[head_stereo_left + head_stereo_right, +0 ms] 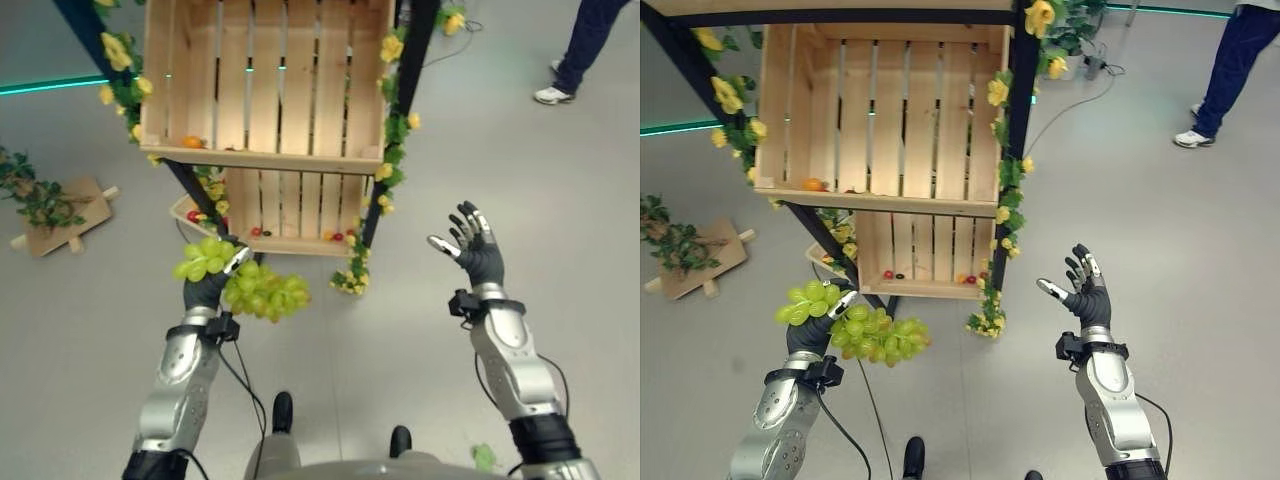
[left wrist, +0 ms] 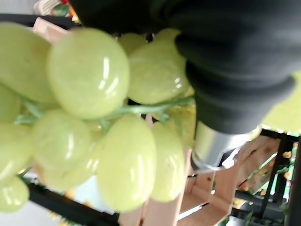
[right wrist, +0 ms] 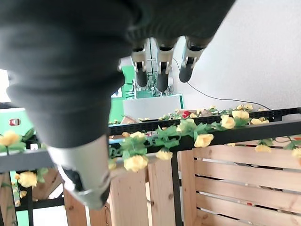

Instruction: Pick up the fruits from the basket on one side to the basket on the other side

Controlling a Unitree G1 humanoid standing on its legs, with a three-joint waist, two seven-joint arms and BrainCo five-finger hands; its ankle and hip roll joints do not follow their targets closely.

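My left hand (image 1: 205, 291) is shut on a bunch of green grapes (image 1: 262, 290), held in the air in front of the lower wooden crate (image 1: 290, 243); the bunch droops to the right of the hand. Seen from the left wrist, the grapes (image 2: 89, 122) press against the hand. The lower crate holds small red and dark fruits (image 1: 337, 237). An orange fruit (image 1: 191, 142) lies in the front left corner of the upper crate (image 1: 265, 155). My right hand (image 1: 472, 250) hangs open to the right of the rack, with straight fingers (image 3: 162, 70) and nothing in it.
The two crates sit tilted on a black rack (image 1: 410, 70) wound with yellow flowers and leaves. A small wooden board with greenery (image 1: 60, 215) lies on the floor at the left. A person's legs and white shoe (image 1: 555, 94) stand at the far right.
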